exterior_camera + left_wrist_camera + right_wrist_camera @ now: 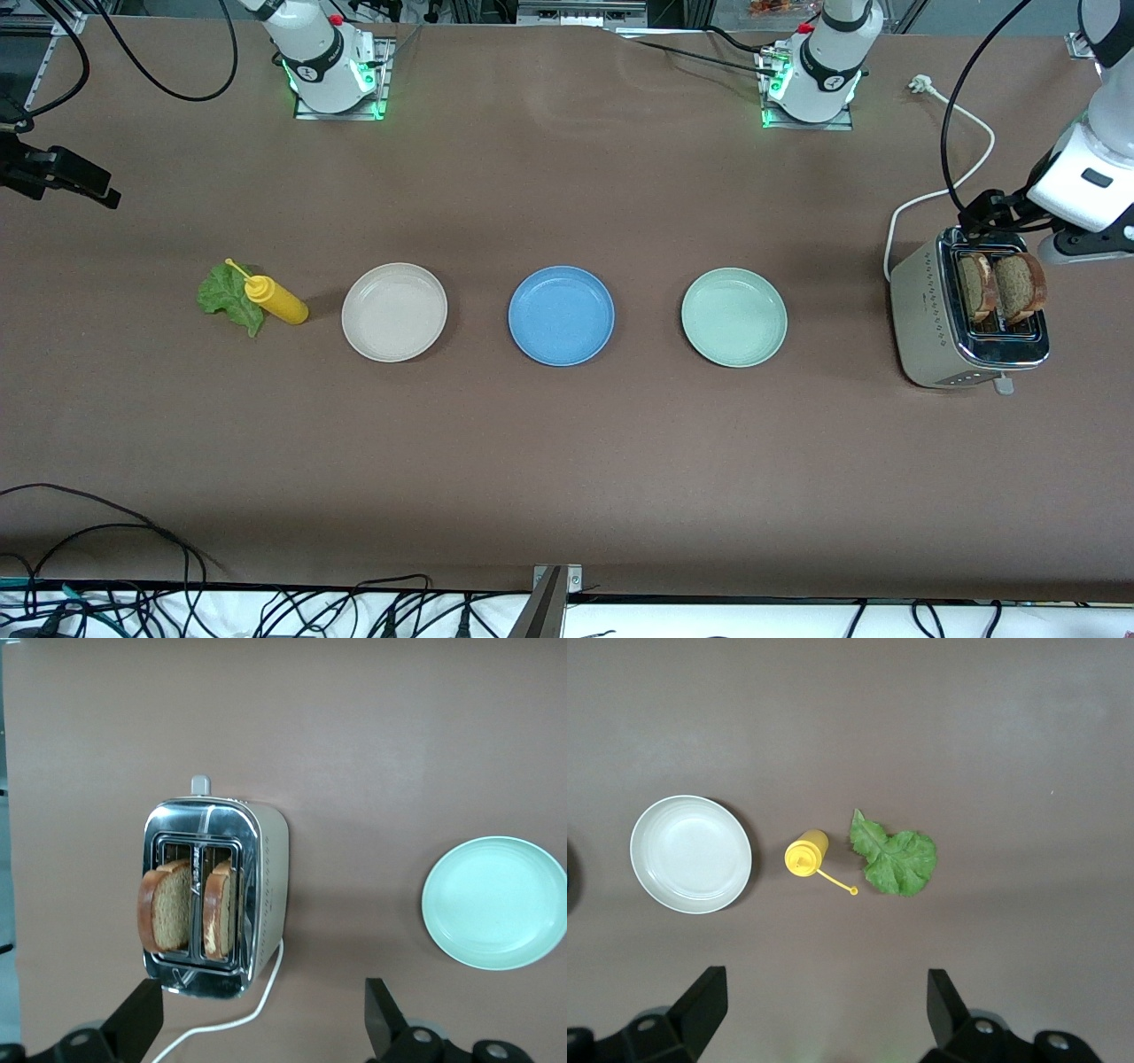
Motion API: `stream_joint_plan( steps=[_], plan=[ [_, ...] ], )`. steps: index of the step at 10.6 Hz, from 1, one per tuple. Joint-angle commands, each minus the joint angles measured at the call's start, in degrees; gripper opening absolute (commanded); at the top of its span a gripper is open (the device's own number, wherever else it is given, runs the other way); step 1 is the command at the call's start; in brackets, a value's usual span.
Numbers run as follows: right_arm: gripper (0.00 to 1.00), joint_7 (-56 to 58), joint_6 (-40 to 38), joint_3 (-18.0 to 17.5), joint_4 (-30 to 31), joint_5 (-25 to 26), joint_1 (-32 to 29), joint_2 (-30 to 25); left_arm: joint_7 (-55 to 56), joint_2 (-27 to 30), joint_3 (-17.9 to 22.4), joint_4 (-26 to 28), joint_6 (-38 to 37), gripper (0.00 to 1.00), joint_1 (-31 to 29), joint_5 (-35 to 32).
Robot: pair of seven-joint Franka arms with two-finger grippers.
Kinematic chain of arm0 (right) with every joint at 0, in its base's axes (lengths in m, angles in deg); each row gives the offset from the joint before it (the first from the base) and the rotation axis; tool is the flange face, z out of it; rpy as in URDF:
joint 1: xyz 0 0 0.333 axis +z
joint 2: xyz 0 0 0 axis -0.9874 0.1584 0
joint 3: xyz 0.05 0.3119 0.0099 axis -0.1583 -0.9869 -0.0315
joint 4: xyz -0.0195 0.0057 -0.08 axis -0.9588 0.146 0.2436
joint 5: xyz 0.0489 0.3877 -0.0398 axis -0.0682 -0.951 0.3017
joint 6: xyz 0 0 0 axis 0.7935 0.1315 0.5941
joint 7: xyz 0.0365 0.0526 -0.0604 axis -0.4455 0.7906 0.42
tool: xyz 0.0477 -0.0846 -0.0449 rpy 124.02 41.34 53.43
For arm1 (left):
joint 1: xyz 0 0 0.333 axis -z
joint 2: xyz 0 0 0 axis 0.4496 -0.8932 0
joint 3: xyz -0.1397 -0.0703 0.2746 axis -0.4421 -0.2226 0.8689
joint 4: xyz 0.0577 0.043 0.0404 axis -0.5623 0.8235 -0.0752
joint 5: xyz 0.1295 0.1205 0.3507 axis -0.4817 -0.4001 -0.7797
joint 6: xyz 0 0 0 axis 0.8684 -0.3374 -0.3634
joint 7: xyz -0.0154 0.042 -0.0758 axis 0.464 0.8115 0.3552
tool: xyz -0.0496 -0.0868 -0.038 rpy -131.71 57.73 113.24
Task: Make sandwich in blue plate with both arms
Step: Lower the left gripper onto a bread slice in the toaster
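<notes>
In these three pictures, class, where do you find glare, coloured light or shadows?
Front view: green light glows at both arm bases; each plate, like the blue plate, casts a soft shadow. Left wrist view: the shiny toaster mirrors its surroundings. Right wrist view: even light, a dark shadow beside the beige plate.

bread [1019, 285]: lower halves hidden in the toaster [930, 310] slots
lettuce [229, 299]: partly covered by the bottle [276, 300] (front view)
mint plate [496, 902]: clipped at the left wrist view's edge
</notes>
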Motion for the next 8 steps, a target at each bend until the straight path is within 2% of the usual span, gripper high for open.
stream_joint_plan(
  steps=[1,4,5,8],
  plan=[
    [1.0,-0.17,-1.07,-0.53,-1.41,0.14,-0.41,0.56,-4.96,-0.23,3.77,6.71,7.41,1.0,-0.55,-1.05],
    [1.0,-0.26,-1.07,-0.53,-1.32,0.14,-0.41,0.65,-5.14,-1.2,7.2,14.36,15.94,1.0,-0.64,-1.14],
    [1.0,-0.17,-1.07,-0.53,-1.32,0.14,-0.41,0.65,-4.27,-1.2,7.29,14.81,15.52,1.0,-0.64,-1.23],
    [1.0,-0.26,-1.07,-0.53,-1.32,0.14,-0.32,0.65,-13.91,-3.12,8.09,16.75,17.01,1.0,-2.13,-1.14]
  ],
)
